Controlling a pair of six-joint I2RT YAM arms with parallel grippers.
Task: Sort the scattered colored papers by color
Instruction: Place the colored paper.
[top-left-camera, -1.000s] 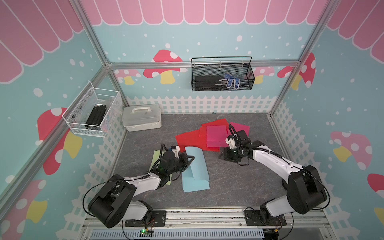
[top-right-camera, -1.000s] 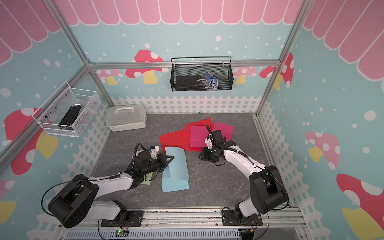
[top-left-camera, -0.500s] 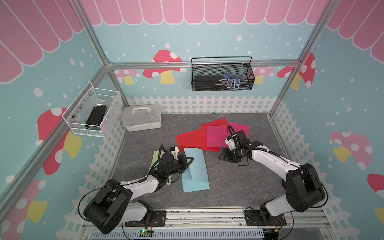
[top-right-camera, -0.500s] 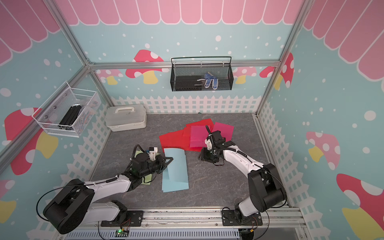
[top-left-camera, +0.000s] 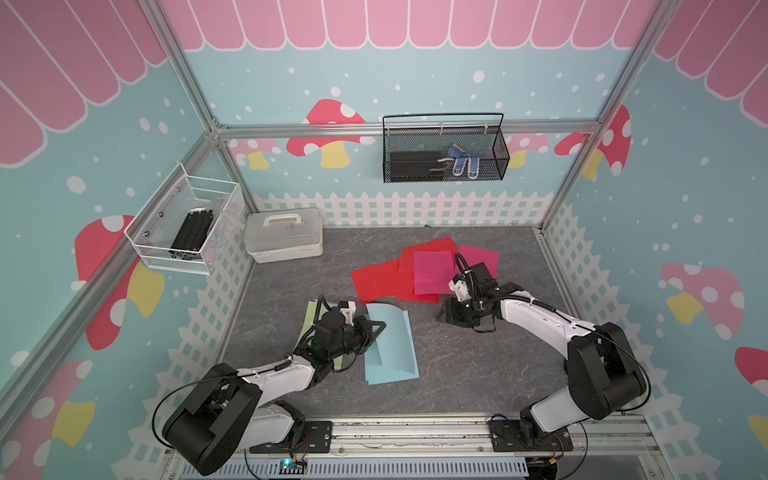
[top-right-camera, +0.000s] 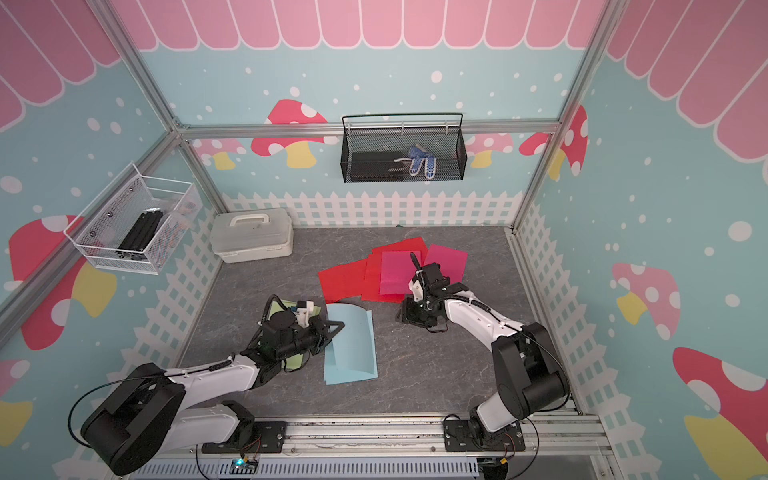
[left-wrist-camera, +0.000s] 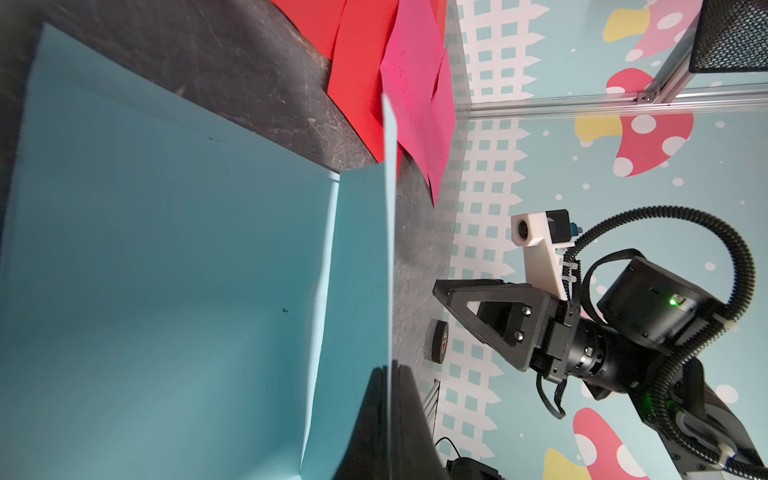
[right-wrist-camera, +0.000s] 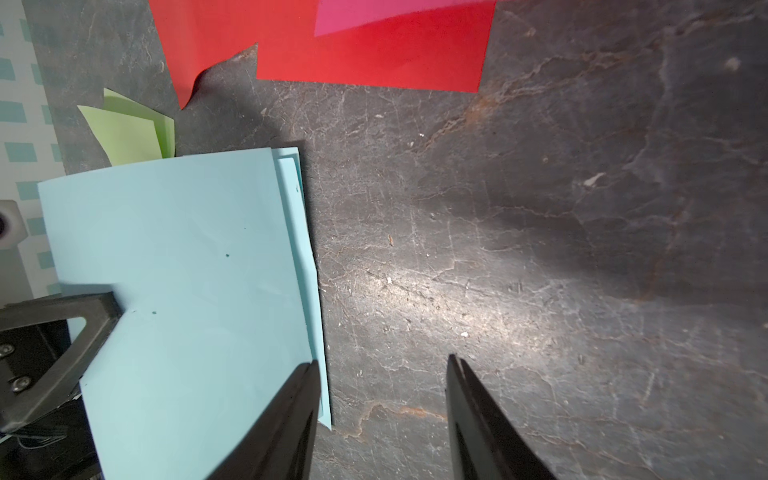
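Light blue paper: two thin rectangular sheets lie near the middle of the dark grey stone-patterned tabletop (top-left-camera: 478, 374). The left claw (top-left-camera: 379, 326) is closed on the left edge of the upper light blue sheet (top-left-camera: 386, 336), which arches up from the pinch. Its right side rests on the lower light blue sheet (top-left-camera: 392, 372), which lies flat. The right claw (top-left-camera: 444, 315) holds nothing. Its jaws are partly apart, and it hangs low over bare tabletop just right of the blue pair.

The step in hand appears to be laying blue on blue. It is likely done best by lowering the pinched edge slowly until the arch flattens. The claw should release only when the two left edges line up, since thin paper slides easily.

Edges and room:
- **Left:** the light green sheets (top-left-camera: 309, 318) lie just beside the blue pair, partly under the left arm.
- **Far:** the red rectangular sheets (top-left-camera: 374, 280) have a corner near the blue pair's far edge. The magenta-pink sheets (top-left-camera: 432, 272) overlap them farther right.
- **Near and right:** the ground between the blue pair and the right arm's base is open.
- **Far left corner:** the white plastic lidded box (top-left-camera: 284, 241) stands well apart.
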